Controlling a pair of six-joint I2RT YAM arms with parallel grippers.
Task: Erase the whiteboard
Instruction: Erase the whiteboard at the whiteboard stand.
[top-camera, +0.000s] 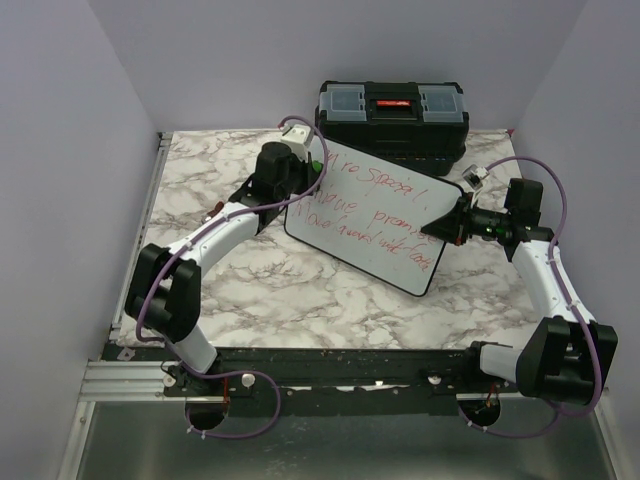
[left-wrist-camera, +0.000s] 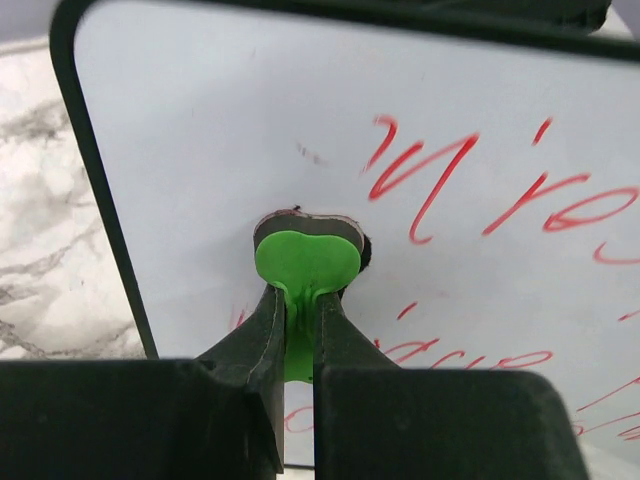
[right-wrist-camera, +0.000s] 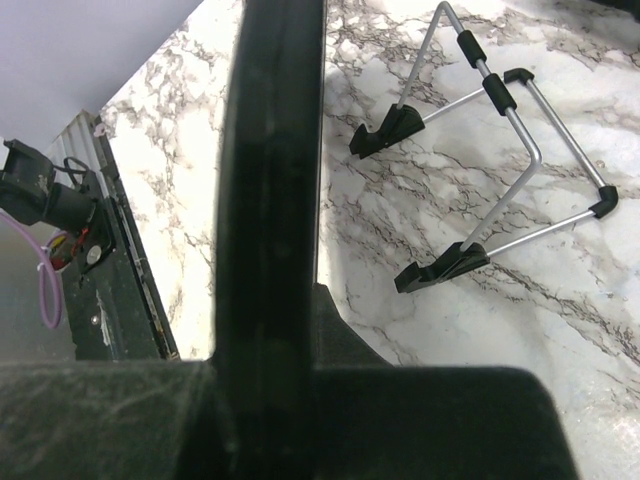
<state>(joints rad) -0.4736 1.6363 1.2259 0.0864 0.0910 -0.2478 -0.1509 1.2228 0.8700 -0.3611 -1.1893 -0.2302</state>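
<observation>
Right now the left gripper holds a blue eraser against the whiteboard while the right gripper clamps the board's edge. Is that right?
Not quite. The eraser in the left gripper is green, not blue; the left wrist view shows it. The rest stands: it is held against the whiteboard while the right gripper clamps the board's edge.

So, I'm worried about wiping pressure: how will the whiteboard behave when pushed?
Probably stiff: the whiteboard looks flat, with no visible bend. It may pivot, since the right end effector pinches only one edge. Its smooth face may let the green pad slide.
</observation>
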